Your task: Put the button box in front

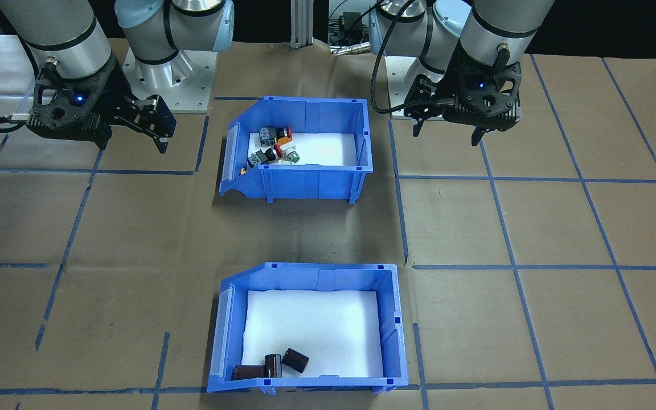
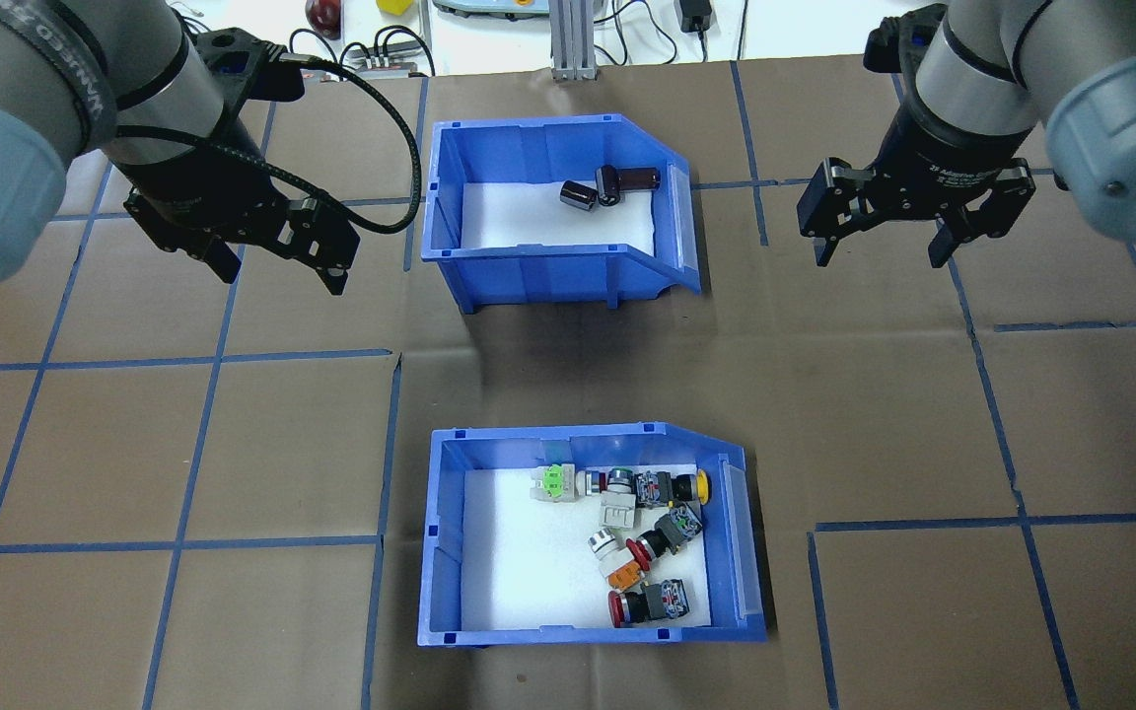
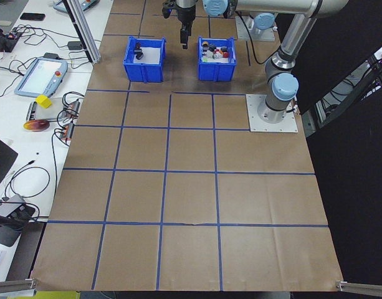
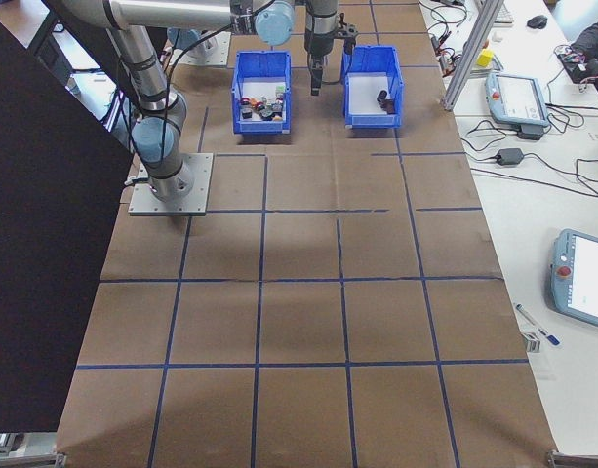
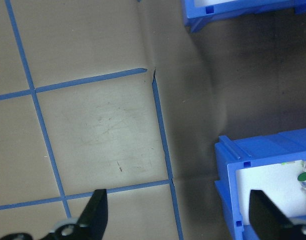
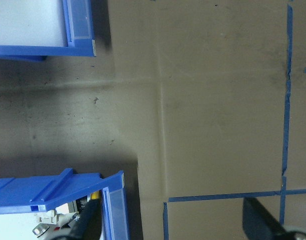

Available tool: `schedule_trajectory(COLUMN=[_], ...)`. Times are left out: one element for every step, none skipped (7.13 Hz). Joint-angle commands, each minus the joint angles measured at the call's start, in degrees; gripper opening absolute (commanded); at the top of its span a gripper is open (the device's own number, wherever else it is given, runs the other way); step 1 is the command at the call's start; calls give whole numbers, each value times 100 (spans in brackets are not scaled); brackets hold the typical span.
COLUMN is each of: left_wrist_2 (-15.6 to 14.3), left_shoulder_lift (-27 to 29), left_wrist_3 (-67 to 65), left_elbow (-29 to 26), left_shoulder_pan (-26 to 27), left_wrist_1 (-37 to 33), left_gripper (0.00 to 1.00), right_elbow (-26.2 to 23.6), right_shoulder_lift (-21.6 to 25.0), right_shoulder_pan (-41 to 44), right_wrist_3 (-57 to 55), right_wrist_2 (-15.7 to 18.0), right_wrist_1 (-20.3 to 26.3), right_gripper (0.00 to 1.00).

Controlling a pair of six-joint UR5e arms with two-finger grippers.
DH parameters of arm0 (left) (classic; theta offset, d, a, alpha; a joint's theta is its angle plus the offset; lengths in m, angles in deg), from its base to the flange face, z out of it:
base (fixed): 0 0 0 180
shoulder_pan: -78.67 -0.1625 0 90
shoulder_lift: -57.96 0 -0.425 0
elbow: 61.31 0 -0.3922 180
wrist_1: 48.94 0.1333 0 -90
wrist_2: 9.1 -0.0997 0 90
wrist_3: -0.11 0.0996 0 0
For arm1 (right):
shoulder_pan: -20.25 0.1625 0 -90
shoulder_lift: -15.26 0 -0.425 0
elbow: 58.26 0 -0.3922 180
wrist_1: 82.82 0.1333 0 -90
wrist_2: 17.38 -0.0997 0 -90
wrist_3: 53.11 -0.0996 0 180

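Observation:
The button box (image 2: 442,552) is a blue open-front bin with a white foam floor, holding several push-buttons (image 2: 642,537) with red, green, orange and yellow caps. It stands on the robot's side of the table, its open end toward the robot's right. It appears at the top centre of the front-facing view (image 1: 305,185). My left gripper (image 2: 282,278) hovers open and empty over bare table, left of the far bin. My right gripper (image 2: 876,258) hangs open and empty to that bin's right. A corner of the button box shows in the left wrist view (image 5: 230,175) and the right wrist view (image 6: 48,192).
An identical blue bin (image 2: 548,271) with dark cylinders (image 2: 607,185) stands at the far side, in line with the button box and a gap apart. Blue tape lines (image 2: 164,360) grid the brown table cover. An aluminium post (image 2: 568,39) and cables sit at the far edge.

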Motion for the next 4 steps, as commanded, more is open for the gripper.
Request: schedule_trajectory(left_wrist_2=[8, 8, -1, -1], left_shoulder_lift=[9, 9, -17, -8], left_wrist_3=[0, 0, 0, 0], left_elbow=[0, 0, 0, 0], left_shoulder_pan=[0, 0, 0, 0], left_wrist_1=[5, 5, 5, -21], left_gripper=[99, 99, 99, 99], right_elbow=[-10, -10, -10, -10], right_shoulder_lift=[-1, -1, -1, -1], right_shoulder_pan=[0, 0, 0, 0], right_wrist_3=[2, 2, 2, 2], right_wrist_2=[0, 0, 0, 0], right_wrist_1=[0, 0, 0, 0], right_gripper=[100, 100, 100, 100])
